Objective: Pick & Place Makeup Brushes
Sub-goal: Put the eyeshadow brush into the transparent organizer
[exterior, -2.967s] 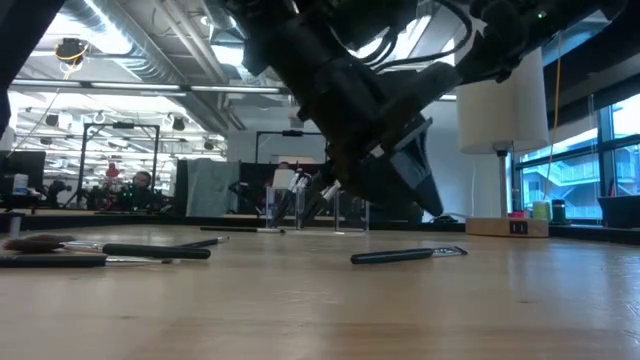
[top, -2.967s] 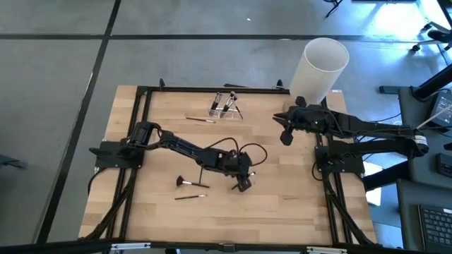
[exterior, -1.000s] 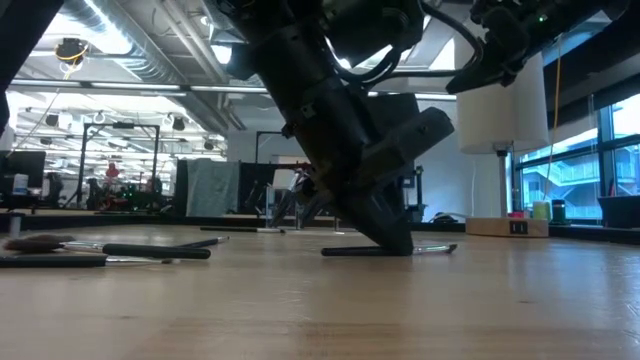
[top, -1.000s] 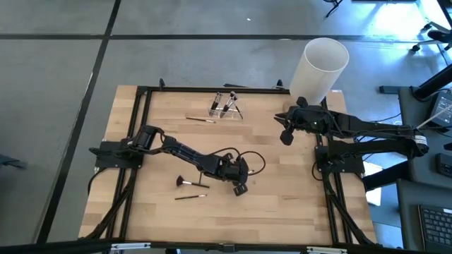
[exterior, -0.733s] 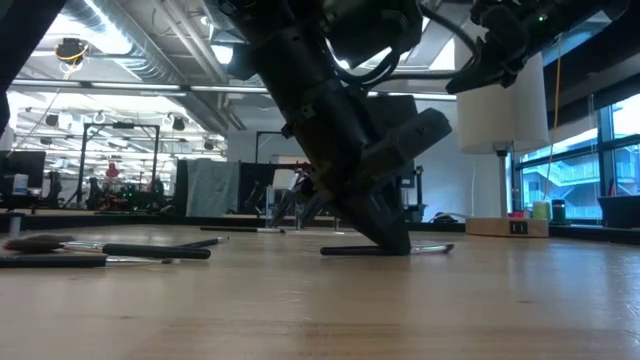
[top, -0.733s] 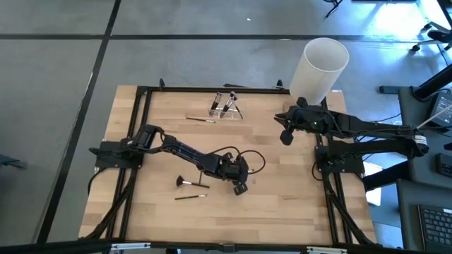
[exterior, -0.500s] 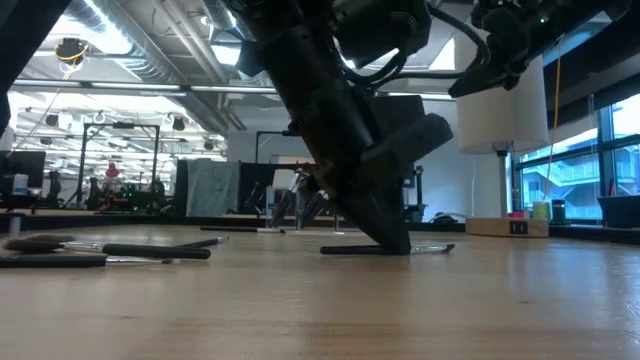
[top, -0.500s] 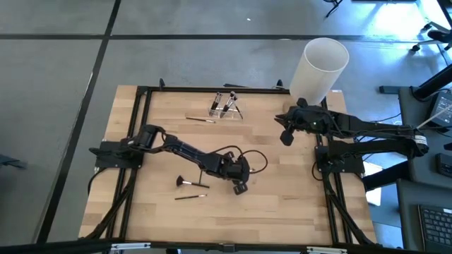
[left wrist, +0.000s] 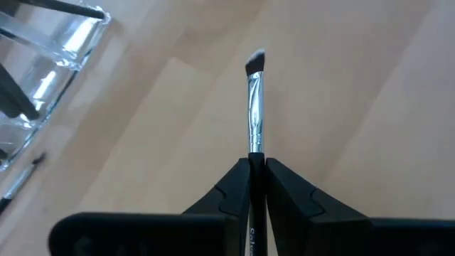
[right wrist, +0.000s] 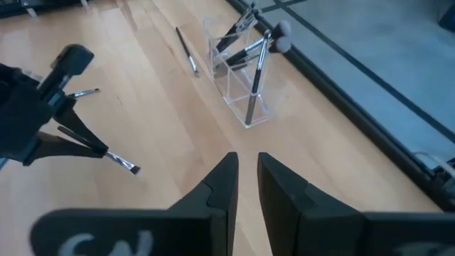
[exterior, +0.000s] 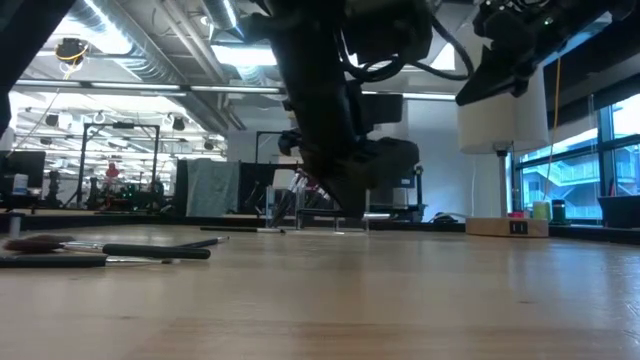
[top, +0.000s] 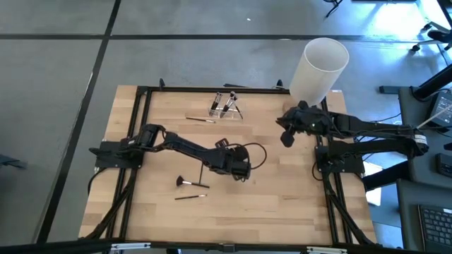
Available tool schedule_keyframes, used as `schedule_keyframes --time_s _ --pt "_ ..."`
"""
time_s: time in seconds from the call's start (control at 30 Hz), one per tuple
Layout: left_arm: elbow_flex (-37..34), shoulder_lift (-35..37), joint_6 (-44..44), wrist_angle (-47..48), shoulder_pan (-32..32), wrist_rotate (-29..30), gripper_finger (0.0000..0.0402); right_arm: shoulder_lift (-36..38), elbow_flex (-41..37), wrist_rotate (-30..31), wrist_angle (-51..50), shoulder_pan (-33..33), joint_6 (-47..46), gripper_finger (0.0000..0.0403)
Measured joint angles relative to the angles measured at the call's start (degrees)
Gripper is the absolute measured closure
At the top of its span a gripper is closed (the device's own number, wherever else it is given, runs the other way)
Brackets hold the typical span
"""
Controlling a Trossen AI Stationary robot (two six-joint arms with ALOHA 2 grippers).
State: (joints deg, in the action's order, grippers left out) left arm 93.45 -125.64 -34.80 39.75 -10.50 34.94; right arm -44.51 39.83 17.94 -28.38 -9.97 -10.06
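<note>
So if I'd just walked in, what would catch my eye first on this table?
Probably the left gripper over the middle of the table, pinching a thin angled brush by its handle, clear of the wood. Next, the clear holder near the far edge, with several brushes already in it. The tall white cylinder at the far right corner also stands out.

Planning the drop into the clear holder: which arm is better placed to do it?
Left. Its gripper is shut on a brush, lifted off the table. The right gripper holds nothing, waiting at the table's right edge.
</note>
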Motion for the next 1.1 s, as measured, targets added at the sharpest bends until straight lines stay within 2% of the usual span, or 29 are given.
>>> schedule_keyframes --time_s 0.27,0.5,0.63,0.73,0.93,1.0,1.1 --pt "0.12 2.42 -2.05 4.82 -0.26 2.24 0.0363 0.02 0.00 0.04 -0.26 2.00 -1.36 0.0347" --pt "0.17 8.60 -7.68 6.31 -0.74 13.70 0.0366 -0.12 -0.02 2.06 1.64 2.35 -1.54 0.0347" --pt "0.22 9.03 -10.80 4.87 -0.76 21.60 0.0367 -0.97 -3.70 3.16 11.29 2.24 -1.83 0.0347" --pt "-0.06 8.96 -12.32 4.46 -0.41 22.10 0.0367 -1.91 -8.68 -3.52 23.45 1.13 -1.66 0.0347" --pt "-2.16 8.59 -13.55 4.36 0.96 21.61 0.0368 -5.61 -16.89 -24.16 45.52 -4.77 -6.67 0.0315" --pt "-2.19 8.61 -13.49 4.60 1.64 20.13 0.0368 -7.53 -18.56 -28.11 50.54 -6.87 -9.00 0.0297" --pt "-2.21 8.61 -11.52 4.77 3.13 17.10 0.0368 -11.26 -20.18 -30.01 56.18 -9.04 -11.51 0.0272"
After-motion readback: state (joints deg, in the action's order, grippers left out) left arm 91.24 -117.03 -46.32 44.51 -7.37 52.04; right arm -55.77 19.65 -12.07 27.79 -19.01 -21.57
